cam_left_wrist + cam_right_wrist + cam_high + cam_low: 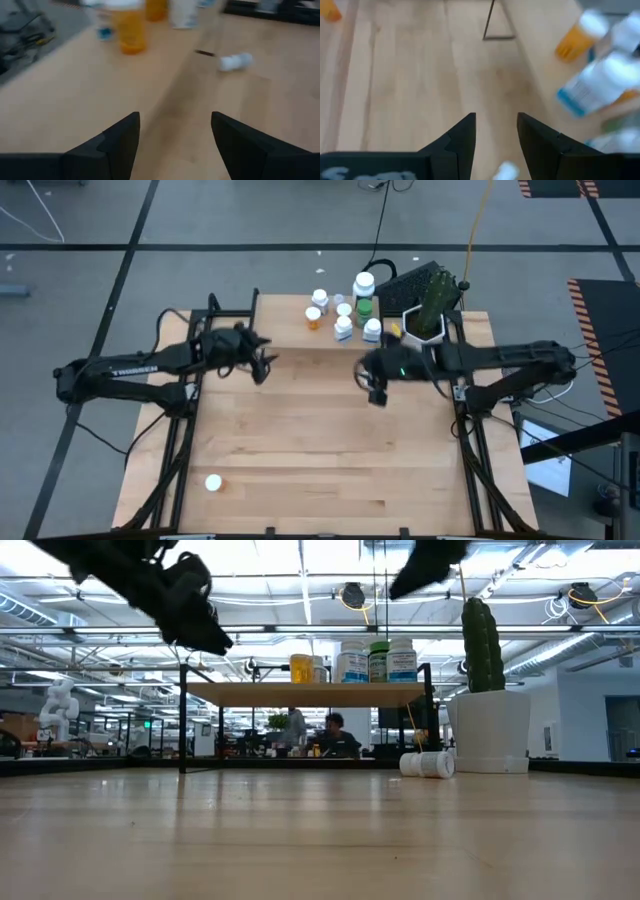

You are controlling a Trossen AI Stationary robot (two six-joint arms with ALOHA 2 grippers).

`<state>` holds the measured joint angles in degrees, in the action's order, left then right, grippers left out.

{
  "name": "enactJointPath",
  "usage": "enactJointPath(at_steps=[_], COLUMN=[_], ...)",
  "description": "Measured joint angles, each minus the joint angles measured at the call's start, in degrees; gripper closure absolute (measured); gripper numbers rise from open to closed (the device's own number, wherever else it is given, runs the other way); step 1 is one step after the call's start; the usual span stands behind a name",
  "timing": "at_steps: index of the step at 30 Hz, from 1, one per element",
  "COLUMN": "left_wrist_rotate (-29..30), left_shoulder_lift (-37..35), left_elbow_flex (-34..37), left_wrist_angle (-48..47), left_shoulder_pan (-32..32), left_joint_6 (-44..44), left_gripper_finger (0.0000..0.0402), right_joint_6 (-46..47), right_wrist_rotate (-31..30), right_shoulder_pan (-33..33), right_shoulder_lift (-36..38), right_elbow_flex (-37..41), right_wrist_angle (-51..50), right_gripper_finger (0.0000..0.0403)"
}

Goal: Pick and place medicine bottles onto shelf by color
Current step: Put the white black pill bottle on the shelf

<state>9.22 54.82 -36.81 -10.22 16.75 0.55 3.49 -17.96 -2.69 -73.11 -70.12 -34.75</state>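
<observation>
The shelf (305,693) stands at the table's far middle. Orange (302,668), white (352,662) and green (378,662) medicine bottles stand upright on its top board. One white bottle (427,764) lies on its side on the table beside the shelf's right leg. Another white-capped bottle (213,482) sits alone near the table's near left corner. My left gripper (265,365) hangs open above the table, left of the shelf, with nothing between its fingers (120,137). My right gripper (375,390) hangs open in front of the shelf's right end, also holding nothing (496,135).
A white planter with a tall green cactus (428,315) stands at the far right, next to the shelf. A dark chair stands behind it. The wooden tabletop (320,440) stretches bare, except for the lone white-capped bottle, between the grippers and the near edge.
</observation>
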Motion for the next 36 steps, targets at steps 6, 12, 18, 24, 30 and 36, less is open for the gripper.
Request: enactJointPath(at_steps=[6, 12, 18, 24, 30, 36], left_wrist_rotate=[-0.03, -0.16, -0.14, -0.13, -0.12, -0.10], left_shoulder_lift=[-1.57, -1.14, 1.41, 6.85, 11.87, 14.36], left_elbow_flex=[8.75, 12.20, 12.87, 12.87, 12.87, 12.87], left_wrist_angle=[9.74, 17.80, 24.54, 29.11, 34.21, 37.59], left_shoulder_pan=[-8.00, -15.27, -17.43, -17.52, -17.30, -17.17], left_joint_6=[-0.05, -0.25, -0.40, -0.61, -0.57, -0.49], left_gripper_finger=[0.0156, 0.0156, 0.0156, 0.0156, 0.0156, 0.0156], right_joint_6=[11.53, 19.64, 21.33, 21.59, 21.36, 20.28], right_wrist_rotate=[-5.71, -5.91, -5.98, -4.85, -4.39, -0.87], right_shoulder_pan=[-7.11, -6.57, -3.14, 0.19, 3.06, 6.54], right_shoulder_lift=[5.04, 6.13, 6.26, 6.22, 6.13, 4.68], right_elbow_flex=[17.43, 27.52, 33.63, 41.16, 47.47, 54.30], right_wrist_angle=[12.21, 16.34, 20.54, 33.38, 42.26, 57.11], right_gripper_finger=[0.0264, 0.0263, 0.0234, 0.0163, 0.0133, 0.0147])
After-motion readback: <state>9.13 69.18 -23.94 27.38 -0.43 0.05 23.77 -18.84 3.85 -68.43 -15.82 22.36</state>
